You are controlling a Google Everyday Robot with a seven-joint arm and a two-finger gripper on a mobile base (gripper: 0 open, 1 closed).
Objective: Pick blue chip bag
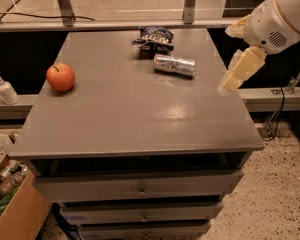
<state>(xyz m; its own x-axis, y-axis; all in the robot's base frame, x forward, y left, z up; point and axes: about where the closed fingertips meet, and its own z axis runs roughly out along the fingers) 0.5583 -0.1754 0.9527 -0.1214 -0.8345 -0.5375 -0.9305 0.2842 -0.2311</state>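
The blue chip bag point(154, 38) lies at the far edge of the grey cabinet top point(130, 99), dark navy with white lettering and wrinkled. A shiny silver can point(174, 65) lies on its side just in front of it. A red apple point(60, 77) sits at the left. My gripper point(238, 73) hangs from the white arm point(280, 14) over the cabinet's right edge, to the right of the can and well apart from the bag.
Drawers point(140, 190) front the cabinet below. A soap dispenser point(3, 88) stands on a ledge at left. A cardboard box point(12, 209) with clutter sits on the floor at lower left. Metal posts point(190, 3) and a rail run behind the cabinet.
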